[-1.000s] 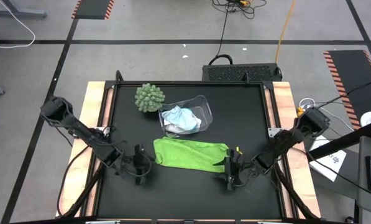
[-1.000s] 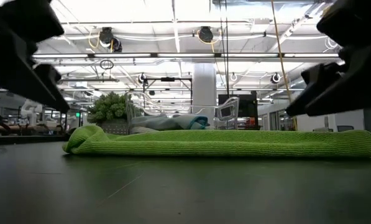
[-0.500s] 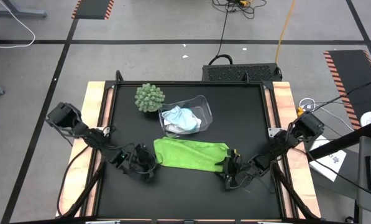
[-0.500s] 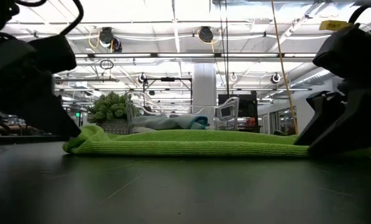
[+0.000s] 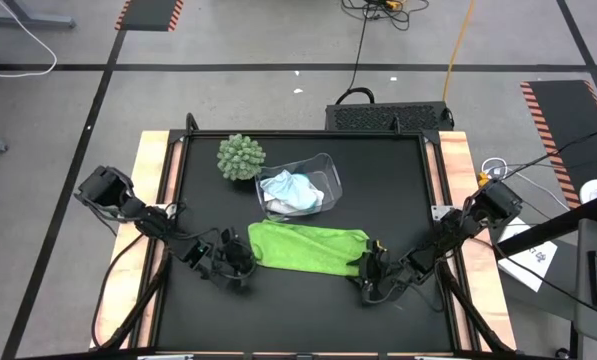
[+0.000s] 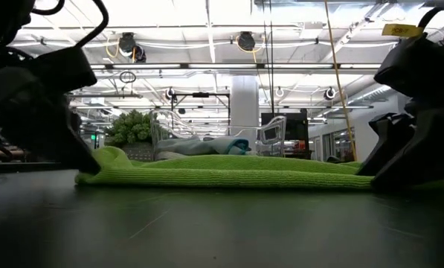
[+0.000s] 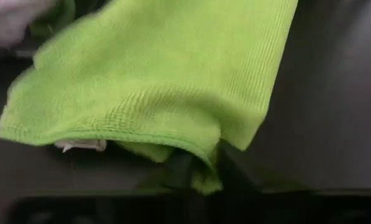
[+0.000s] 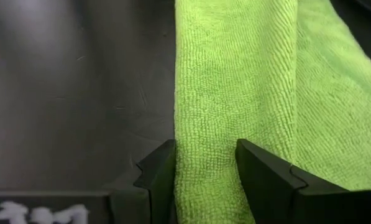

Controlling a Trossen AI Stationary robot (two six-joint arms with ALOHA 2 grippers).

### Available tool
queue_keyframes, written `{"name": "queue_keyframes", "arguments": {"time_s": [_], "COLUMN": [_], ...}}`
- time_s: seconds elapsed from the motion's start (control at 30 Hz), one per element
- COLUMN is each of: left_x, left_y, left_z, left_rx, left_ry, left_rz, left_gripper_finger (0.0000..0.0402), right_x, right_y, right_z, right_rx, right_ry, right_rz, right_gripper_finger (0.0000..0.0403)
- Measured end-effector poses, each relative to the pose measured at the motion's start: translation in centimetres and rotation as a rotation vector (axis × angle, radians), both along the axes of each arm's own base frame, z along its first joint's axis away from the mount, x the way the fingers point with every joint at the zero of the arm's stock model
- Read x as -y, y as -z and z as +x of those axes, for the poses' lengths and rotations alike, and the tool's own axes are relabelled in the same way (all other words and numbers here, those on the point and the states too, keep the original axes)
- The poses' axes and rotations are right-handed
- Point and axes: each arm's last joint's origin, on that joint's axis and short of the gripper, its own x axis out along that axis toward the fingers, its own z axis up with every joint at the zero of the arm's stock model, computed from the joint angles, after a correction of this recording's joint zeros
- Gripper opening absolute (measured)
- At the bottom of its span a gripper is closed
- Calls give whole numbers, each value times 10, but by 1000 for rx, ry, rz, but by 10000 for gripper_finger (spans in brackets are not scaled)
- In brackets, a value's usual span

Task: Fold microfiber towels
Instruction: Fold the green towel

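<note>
The lime green towel [image 5: 306, 248] lies as a long folded strip across the middle of the black table, its underside flat on the tabletop. My left gripper [image 5: 246, 262] is down at the strip's left near corner and shut on it. At the strip's right end, my right gripper [image 5: 370, 270] is open around the near edge. The low view shows the left gripper [image 6: 84, 160] and the right gripper [image 6: 370, 170] at table height at the strip's two ends. A white and a light blue towel [image 5: 290, 190] lie crumpled in a clear bin. My left gripper pinches the green towel's left near corner [image 7: 205, 163] between its two fingers, slanting down from the table's left near side. More than one layer shows at that corner. The corner bulges up a little [image 6: 114, 155]; the remainder lies on the table. My right gripper has the folded near edge [image 8: 204, 168] of the towel's right end between its two fingers [image 8: 157, 174], which lie along the edge. It slants down from the table's right near side. The towel lies flat on the table.
The clear bin [image 5: 325, 172] stands just behind the green towel, and a round green spiky plant [image 5: 240, 156] stands at its left. Bare black tabletop lies in front of the towel and at the far right. Wooden rails run along the table's left and right edges.
Both grippers have sunk to the tabletop at the towel's ends. My left gripper has also moved right to the towel's left near corner and taken hold of it; that corner now bulges up slightly. The rest of the towel has stayed put.
</note>
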Motion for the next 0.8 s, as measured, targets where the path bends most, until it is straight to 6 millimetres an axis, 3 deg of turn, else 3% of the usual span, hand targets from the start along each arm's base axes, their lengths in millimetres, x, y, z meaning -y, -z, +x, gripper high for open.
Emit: {"name": "queue_keyframes", "arguments": {"time_s": [0.07,0.1,0.3,0.57,0.8], "left_x": [-1,-2,-6,-10,-9], "left_y": [3,3,-1,-25,-38], "left_z": [-2,-3,-13,-31,-34], "left_rx": [-46,-60,-134,-150,-134], "left_ry": [11,4,-31,0,119], "left_rz": [-13,-22,-32,-43,-97], "left_gripper_finger": [23,15,9,11,14], "right_x": [1,1,2,2,2], "right_y": [1,2,2,3,4], "right_z": [-1,-2,-3,-3,-4], "right_rx": [-15,-20,-29,-46,-51], "right_ry": [26,38,52,45,44], "right_rz": [17,25,34,47,48], "right_gripper_finger": [160,160,160,160,160]}}
